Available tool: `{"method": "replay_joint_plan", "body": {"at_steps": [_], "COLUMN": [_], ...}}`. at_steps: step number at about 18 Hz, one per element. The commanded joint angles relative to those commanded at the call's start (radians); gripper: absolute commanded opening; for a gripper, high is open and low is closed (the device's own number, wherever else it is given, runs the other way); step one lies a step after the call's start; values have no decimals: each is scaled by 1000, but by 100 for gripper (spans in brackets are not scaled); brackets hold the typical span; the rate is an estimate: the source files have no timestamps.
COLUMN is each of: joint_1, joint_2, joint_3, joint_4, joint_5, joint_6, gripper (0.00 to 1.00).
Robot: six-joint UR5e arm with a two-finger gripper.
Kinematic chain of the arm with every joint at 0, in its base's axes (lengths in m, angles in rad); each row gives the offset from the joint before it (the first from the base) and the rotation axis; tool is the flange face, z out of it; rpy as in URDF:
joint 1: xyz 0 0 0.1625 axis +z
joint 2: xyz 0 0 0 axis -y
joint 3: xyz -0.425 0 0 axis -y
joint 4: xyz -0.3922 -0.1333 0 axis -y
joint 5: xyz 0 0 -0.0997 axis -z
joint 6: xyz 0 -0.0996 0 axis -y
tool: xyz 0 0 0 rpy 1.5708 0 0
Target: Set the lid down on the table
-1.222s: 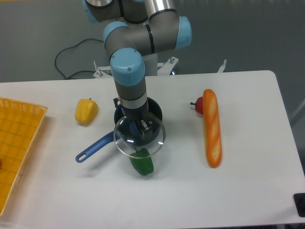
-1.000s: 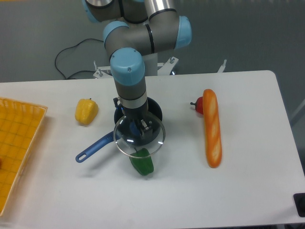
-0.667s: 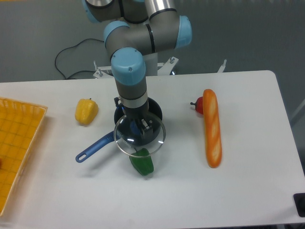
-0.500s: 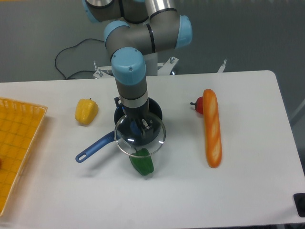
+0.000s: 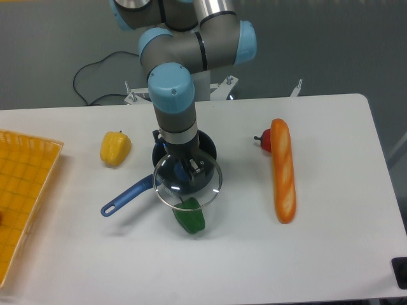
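I had the lid [image 5: 187, 180] up off the pan [image 5: 184, 152] and hanging over the pan's 6 o'clock edge, its rim overlapping the green pepper [image 5: 189, 216] in the camera view. It looked lifted and roughly level; my guess is I carried it flat by the knob so the glass would not swing or tip. The tool [image 5: 188, 170] sat at the lid's centre, seen partly through the glass. I judged it closed on the knob, since the lid hung there with nothing else under it, but the fingers were too obscured to read the gap.

The pan's blue handle [image 5: 126, 196] ran out toward 8 o'clock. On the worktop [image 5: 331, 254] the yellow pepper [image 5: 115, 148] lay at 10 o'clock of the pan, the baguette [image 5: 283, 170] well off at 3 o'clock with a small red item [image 5: 265, 140] touching its far end. The mesh tray [image 5: 22, 197] sat at the 9 o'clock edge.

Lid not yet set down. Bare worktop lay at 5 o'clock, between pepper and baguette; that seemed the likely drop spot, clear of the pepper.
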Motion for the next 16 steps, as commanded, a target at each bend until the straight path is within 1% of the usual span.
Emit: {"method": "replay_joint_plan", "body": {"at_steps": [5, 9, 16], "joint_1": [17, 20, 21], "joint_2": [-2, -26, -40], "joint_3": [5, 15, 40], "joint_4": [2, 3, 2], "joint_5": [0, 3, 12], "joint_6": [8, 5, 5], "gripper": [63, 63, 63]}}
